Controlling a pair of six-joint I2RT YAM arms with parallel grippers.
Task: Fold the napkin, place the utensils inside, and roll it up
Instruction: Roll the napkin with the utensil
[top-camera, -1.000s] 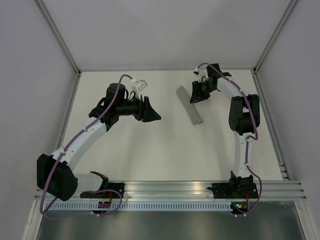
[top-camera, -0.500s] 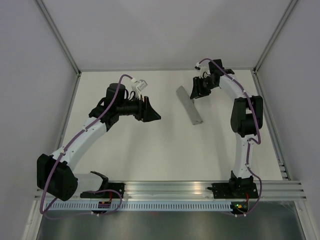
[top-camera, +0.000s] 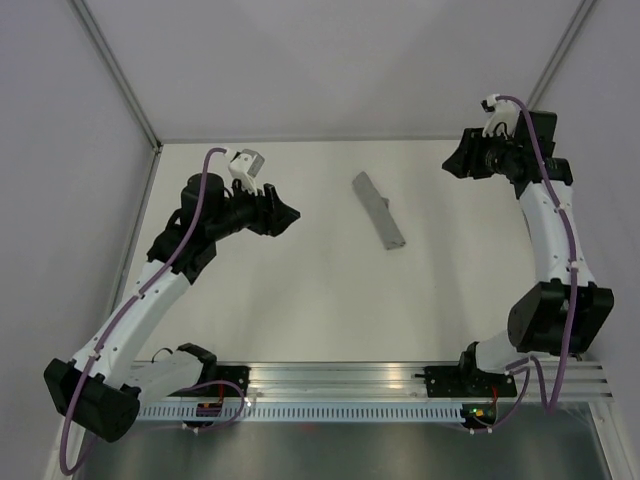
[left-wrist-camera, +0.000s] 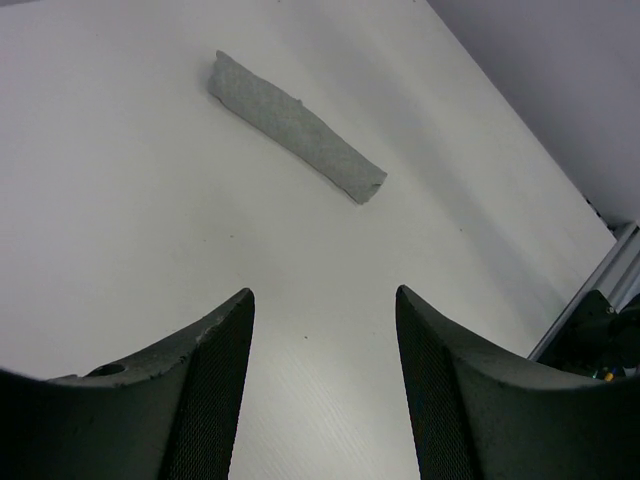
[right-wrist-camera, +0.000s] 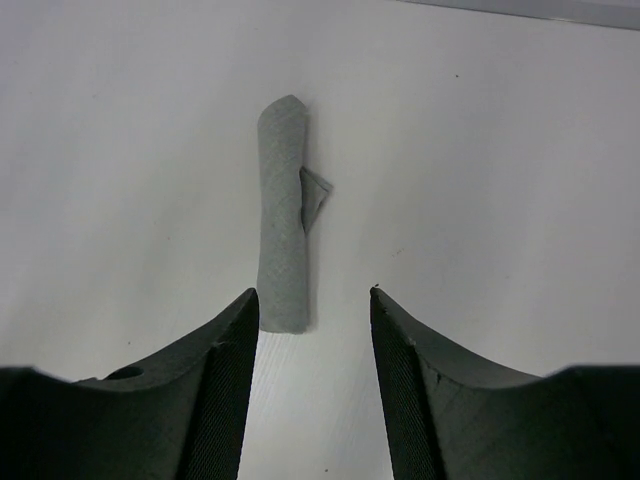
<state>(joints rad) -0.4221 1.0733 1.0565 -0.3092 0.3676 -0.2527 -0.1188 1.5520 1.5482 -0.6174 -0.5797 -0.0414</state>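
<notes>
- At the near edge of the table (top-camera: 330, 310) a metal rail (top-camera: 350, 375) runs from side to side. The left arm base (top-camera: 200, 385) is bolted to it toward the near left corner. The right arm base (top-camera: 470, 380) is bolted toward the near right corner.
- The left gripper (top-camera: 290, 213) hangs over the left half of the table, beyond the middle, and points right toward the roll. Its jaws stand apart with nothing between them. In its own wrist view only bare table shows in the gap of the left gripper (left-wrist-camera: 325, 300).
- The napkin (top-camera: 379, 210) lies on the table as a tight grey roll, in the far half and a little right of centre. It lies on a slant, with one end to the left and closer to the far edge and the other end to the right and closer to the near edge. Nothing touches it, and it is well apart from both grippers.
- In the right wrist view a small cloth flap (right-wrist-camera: 315, 195) sticks out from the side of the napkin (right-wrist-camera: 282, 215), about midway along it.
- The right gripper (top-camera: 452, 165) is held over the far right corner of the table and faces left. Its jaws are spread and hold nothing. In its wrist view the end of the roll shows in the gap of the right gripper (right-wrist-camera: 313, 295).
</notes>
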